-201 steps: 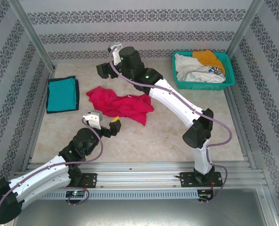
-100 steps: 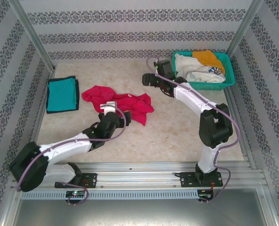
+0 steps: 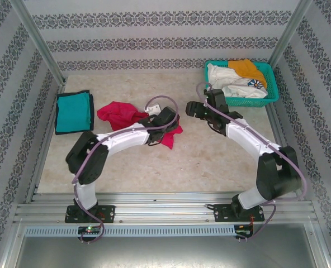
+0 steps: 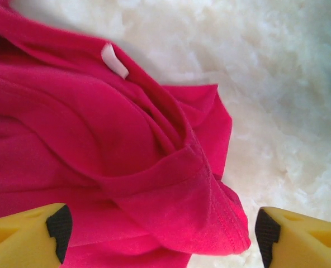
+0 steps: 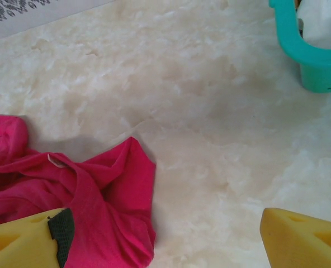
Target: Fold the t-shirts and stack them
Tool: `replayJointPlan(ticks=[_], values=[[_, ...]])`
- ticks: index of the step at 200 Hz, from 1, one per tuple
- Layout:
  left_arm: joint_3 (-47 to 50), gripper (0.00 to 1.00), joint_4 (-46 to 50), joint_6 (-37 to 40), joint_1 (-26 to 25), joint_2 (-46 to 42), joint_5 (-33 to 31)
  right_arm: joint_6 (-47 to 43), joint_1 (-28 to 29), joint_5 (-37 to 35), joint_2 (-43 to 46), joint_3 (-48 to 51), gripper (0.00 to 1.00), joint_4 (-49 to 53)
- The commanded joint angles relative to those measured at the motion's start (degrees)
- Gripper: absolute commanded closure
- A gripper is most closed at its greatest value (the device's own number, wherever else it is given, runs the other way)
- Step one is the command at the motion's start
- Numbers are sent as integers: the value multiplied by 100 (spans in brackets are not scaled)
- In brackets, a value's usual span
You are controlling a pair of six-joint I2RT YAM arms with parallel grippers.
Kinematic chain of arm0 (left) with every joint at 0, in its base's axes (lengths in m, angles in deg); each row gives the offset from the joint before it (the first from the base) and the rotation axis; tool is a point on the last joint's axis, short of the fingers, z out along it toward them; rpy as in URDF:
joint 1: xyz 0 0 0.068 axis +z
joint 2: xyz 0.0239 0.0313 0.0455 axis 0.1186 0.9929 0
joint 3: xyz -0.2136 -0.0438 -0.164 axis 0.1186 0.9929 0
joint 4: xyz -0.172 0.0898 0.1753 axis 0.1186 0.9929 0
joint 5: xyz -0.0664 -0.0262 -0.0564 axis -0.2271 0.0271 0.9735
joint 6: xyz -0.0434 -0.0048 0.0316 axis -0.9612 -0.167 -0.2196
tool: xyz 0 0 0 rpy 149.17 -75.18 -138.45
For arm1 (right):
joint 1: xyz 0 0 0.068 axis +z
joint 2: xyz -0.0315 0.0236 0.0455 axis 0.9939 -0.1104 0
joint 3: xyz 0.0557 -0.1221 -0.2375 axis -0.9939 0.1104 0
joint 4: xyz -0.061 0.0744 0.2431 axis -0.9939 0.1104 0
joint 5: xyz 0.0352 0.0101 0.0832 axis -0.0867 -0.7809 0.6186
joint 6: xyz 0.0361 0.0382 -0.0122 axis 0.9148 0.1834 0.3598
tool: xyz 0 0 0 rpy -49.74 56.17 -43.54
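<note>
A crumpled pink-red t-shirt [image 3: 118,111] lies mid-table. My left gripper [image 3: 165,120] hovers low over its right end. In the left wrist view that gripper [image 4: 160,240] is open, its yellow fingers [image 4: 25,234] astride a folded hem corner of the pink-red t-shirt [image 4: 98,139], whose white label [image 4: 115,60] faces up. The right pad stands clear of the cloth. My right gripper [image 3: 194,109] hangs open just right of the shirt, over bare table. Seen from the right wrist, the right gripper [image 5: 162,240] has the pink-red t-shirt [image 5: 98,195] at its left finger.
A folded teal t-shirt [image 3: 74,111] with dark edging lies at the far left. At the back right a teal mesh basket [image 3: 270,96] holds white [image 3: 227,84] and orange [image 3: 246,68] t-shirts; its corner [image 5: 311,56] shows from the right wrist. Metal frame posts border the table.
My left arm has swung from the near left out over the pink-red shirt's right end. My right arm has drawn back from the far centre to the shirt's right side.
</note>
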Motion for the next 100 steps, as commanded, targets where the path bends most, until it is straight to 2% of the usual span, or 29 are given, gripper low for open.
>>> replayJointPlan(ticks=[1,29,43,63,100], values=[[-587,17,1040,-609,96,532,439,71,-138,-23,352,329,14,-153],[-1117,23,1390,-883,158,1065,528,68,-340,40,628,587,13,-150],[-1281,38,1435,-923,215,1218,582,60,-405,72,703,677,13,-150],[-1360,67,1431,-899,256,1175,619,32,-428,122,747,765,13,-140],[-1113,96,1306,-632,255,538,576,44,-396,268,655,875,13,-209]])
